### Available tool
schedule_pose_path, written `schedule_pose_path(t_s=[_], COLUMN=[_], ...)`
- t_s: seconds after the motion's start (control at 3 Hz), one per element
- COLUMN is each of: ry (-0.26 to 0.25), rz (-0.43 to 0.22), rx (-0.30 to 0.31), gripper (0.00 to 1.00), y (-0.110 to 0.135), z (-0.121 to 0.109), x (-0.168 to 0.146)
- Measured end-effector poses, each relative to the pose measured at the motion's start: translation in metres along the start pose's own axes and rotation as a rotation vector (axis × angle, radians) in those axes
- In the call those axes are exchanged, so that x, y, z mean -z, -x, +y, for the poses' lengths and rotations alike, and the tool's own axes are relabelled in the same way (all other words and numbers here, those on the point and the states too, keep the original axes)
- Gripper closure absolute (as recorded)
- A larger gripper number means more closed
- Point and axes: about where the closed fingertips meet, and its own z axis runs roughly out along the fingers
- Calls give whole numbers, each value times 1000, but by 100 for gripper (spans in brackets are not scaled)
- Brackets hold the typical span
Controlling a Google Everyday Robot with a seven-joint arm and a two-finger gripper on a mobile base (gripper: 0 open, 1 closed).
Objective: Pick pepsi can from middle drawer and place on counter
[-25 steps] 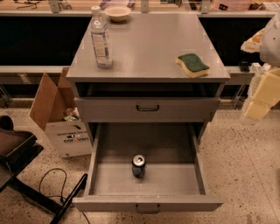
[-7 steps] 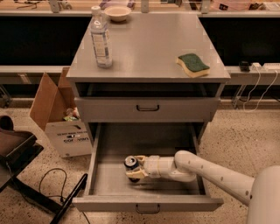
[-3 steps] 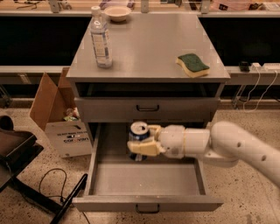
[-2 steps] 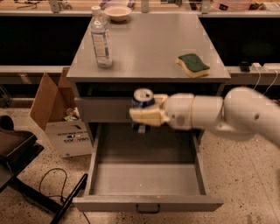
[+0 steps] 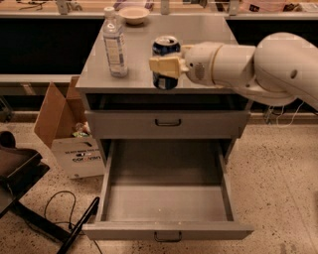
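Gripper (image 5: 168, 66) sits at upper centre of the frame, over the front edge of the counter (image 5: 136, 59). Its tan fingers (image 5: 163, 65) are clamped around the middle of the pepsi can (image 5: 165, 47), which is upright. The can's base does not touch the counter.

The white arm (image 5: 258, 67) reaches in from the right and covers the counter's right part. A water bottle (image 5: 115, 43) stands near the can to its left, apart from it. A bowl (image 5: 134, 14) sits further back. The middle drawer (image 5: 166, 201) is pulled open at lower centre with its tray bare. The closed drawer front (image 5: 168, 123) lies above it. A cardboard box (image 5: 64, 131) is at left and a black stand (image 5: 22, 173) at lower left.

Versus 0.7 s ago, the can was in front of the closed drawer front and is now up above counter level. The green sponge is now hidden behind the arm.
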Motion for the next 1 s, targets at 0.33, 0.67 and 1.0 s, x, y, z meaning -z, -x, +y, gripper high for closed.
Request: schedule_pose_path(t_s=[0.33, 0.67, 1.0], ry=[-77, -77, -81], rz=[-30, -30, -36], rx=[45, 45, 46], gripper=[100, 100, 100], y=[31, 31, 40], z=[-67, -67, -92], x=[-18, -18, -24])
